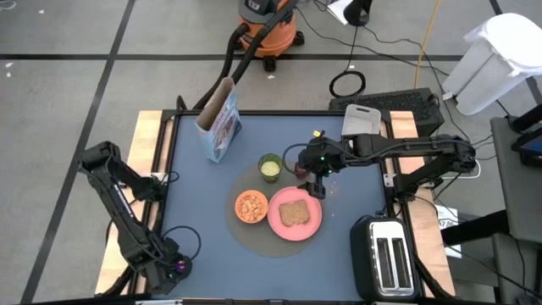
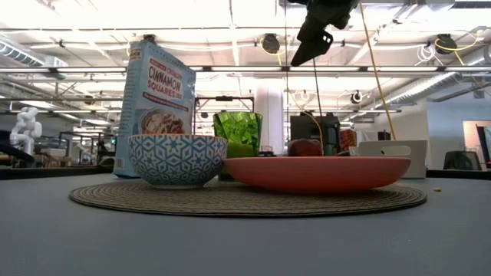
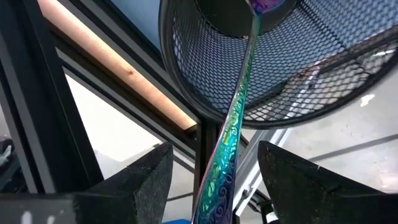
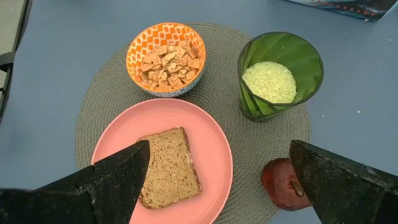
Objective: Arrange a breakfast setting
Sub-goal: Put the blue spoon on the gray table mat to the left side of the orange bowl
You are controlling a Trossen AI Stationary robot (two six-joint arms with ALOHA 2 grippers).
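The right end effector hovers with fingers apart above the dark-red fruit, which lies beside the pink plate holding toast. The left end effector is closing on the spoon.

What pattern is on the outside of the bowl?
The bowl has a blue-and-white geometric pattern outside, clearest in the low view.
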